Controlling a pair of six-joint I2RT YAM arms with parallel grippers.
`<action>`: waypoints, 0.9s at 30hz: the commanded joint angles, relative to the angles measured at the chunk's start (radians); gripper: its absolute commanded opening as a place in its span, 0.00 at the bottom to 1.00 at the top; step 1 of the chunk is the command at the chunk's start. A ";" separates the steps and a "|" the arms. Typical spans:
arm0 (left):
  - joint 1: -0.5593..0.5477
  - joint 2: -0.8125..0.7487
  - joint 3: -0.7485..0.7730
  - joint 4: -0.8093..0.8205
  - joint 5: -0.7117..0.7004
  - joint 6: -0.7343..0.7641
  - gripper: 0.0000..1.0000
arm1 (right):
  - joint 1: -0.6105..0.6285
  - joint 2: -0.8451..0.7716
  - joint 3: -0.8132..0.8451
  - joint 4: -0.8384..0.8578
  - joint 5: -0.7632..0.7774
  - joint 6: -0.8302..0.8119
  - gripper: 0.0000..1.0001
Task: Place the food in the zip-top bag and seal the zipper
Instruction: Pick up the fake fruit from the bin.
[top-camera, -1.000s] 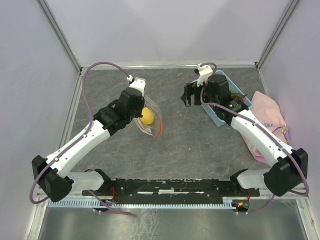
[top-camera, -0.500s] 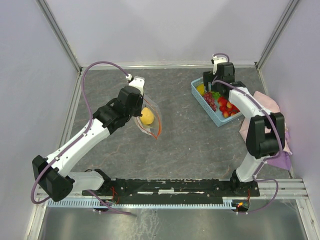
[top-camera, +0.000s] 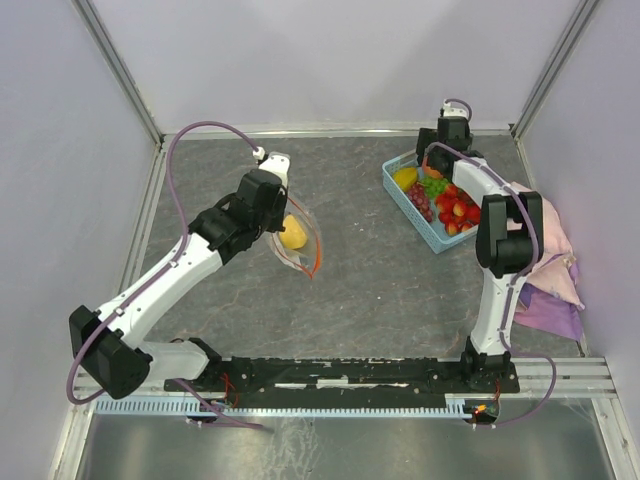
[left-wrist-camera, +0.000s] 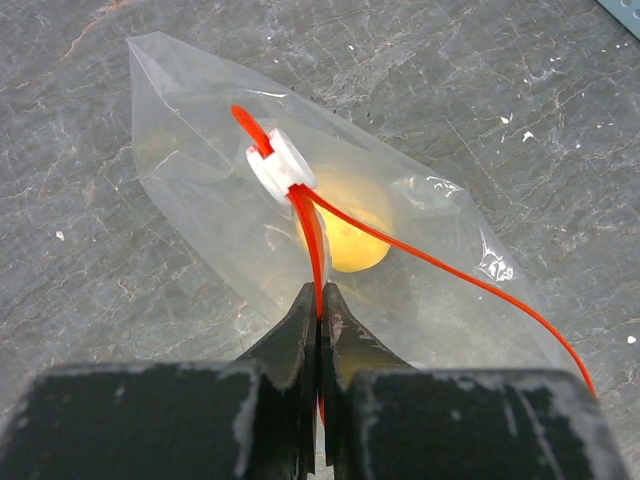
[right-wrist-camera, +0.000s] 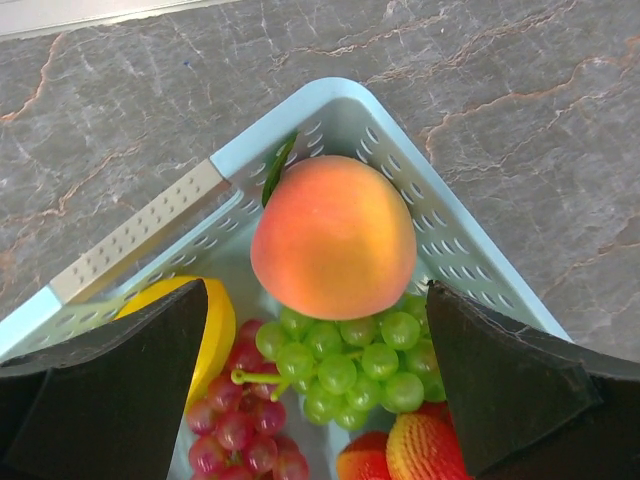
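Note:
The clear zip-top bag (top-camera: 300, 243) is held up over the table left of centre with a yellow fruit (left-wrist-camera: 345, 245) inside. My left gripper (left-wrist-camera: 320, 295) is shut on the orange-red zipper strip (left-wrist-camera: 440, 265), just below the white slider (left-wrist-camera: 282, 165). It also shows in the top view (top-camera: 281, 218). My right gripper (right-wrist-camera: 315, 300) is open over the far corner of the light blue basket (right-wrist-camera: 140, 235). Its jaws stand either side of the orange-pink peach (right-wrist-camera: 333, 235), above it. Green grapes (right-wrist-camera: 345, 365), purple grapes (right-wrist-camera: 235, 430), a yellow mango (right-wrist-camera: 215, 320) and a strawberry (right-wrist-camera: 430, 450) lie below.
The basket (top-camera: 400, 195) stands at the back right near the rear wall. A pink cloth (top-camera: 545, 240) and a purple cloth (top-camera: 555, 310) lie by the right wall. The right arm stretches along the right side.
My right arm has swung from the basket's left edge back and right to the basket's far corner. My left gripper has kept its hold on the zipper, barely moving.

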 joint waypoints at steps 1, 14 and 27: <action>0.006 0.012 0.041 0.015 0.011 -0.025 0.03 | -0.001 0.051 0.089 0.059 0.038 0.083 0.98; 0.011 0.015 0.042 0.015 0.024 -0.025 0.03 | -0.018 0.173 0.132 0.078 0.017 0.123 0.99; 0.014 0.015 0.041 0.015 0.028 -0.025 0.03 | -0.028 0.117 0.068 0.128 -0.059 0.091 0.76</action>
